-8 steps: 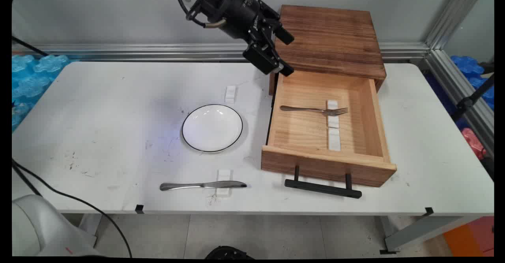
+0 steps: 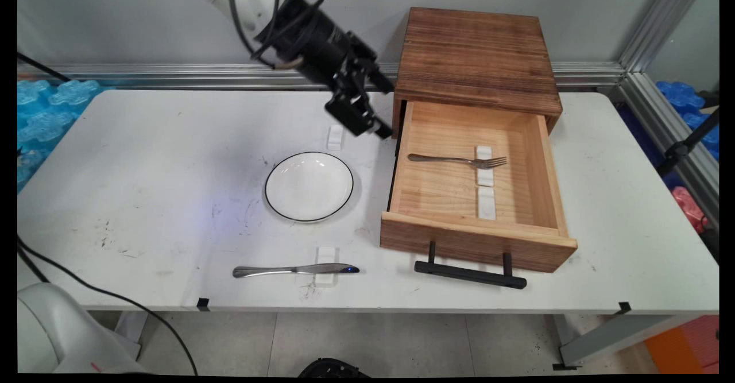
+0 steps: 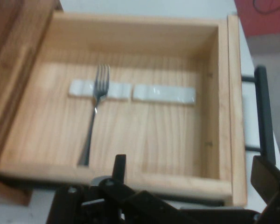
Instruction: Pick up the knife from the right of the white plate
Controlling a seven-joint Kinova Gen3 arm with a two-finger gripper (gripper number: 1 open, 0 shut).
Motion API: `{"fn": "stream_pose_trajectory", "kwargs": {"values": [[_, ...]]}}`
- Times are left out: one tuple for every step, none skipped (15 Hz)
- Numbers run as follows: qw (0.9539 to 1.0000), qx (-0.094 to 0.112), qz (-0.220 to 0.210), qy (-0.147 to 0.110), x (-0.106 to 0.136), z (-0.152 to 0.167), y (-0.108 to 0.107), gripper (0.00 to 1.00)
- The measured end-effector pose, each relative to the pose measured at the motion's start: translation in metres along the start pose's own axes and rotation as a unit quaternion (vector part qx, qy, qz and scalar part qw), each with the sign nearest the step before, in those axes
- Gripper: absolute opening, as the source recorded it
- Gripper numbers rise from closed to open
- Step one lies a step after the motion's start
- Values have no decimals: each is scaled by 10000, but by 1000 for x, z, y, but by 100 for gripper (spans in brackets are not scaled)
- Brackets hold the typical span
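My black gripper (image 2: pixel 383 107) hangs open and holds nothing, above the table just left of the back left corner of the pulled-out wooden drawer (image 2: pixel 542 170). It points toward the drawer. In the hand view the gripper (image 3: pixel 191 164) rises from the bottom edge, its fingers spread wide, facing the drawer (image 3: pixel 224 93). A metal fork (image 2: pixel 456 159) lies inside the drawer, its tines resting on a white block (image 2: pixel 484 165). The hand view shows the fork (image 3: pixel 95 112) across the left of two white blocks (image 3: pixel 163 93).
The drawer belongs to a dark wooden cabinet (image 2: pixel 479 55) at the back, and its black handle (image 2: pixel 469 274) points to the near edge. A white plate (image 2: pixel 309 186) sits mid-table. A knife (image 2: pixel 296 270) lies near the front over a white block. Another white block (image 2: pixel 335 137) lies behind the plate.
The gripper has moved left and slightly down, from in front of the cabinet's top to beside the drawer's back left corner. Its fingers stay open. Nothing on the table has moved.
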Motion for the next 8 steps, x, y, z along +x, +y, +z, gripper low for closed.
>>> {"fn": "stream_pose_trajectory", "kwargs": {"values": [[10000,-1,-17,-70,-5,0,3,100],[9999,-7,-26,-126,-9,1,6,100],[9998,-11,-41,-206,-15,1,10,100],[9995,-18,-58,-300,-22,2,16,100],[9994,-23,-65,-352,-26,3,19,100],[9990,-29,-72,-436,-32,4,24,100],[9987,-33,-77,-503,-37,4,28,100],[9983,-37,-75,-573,-43,6,33,100]]}}
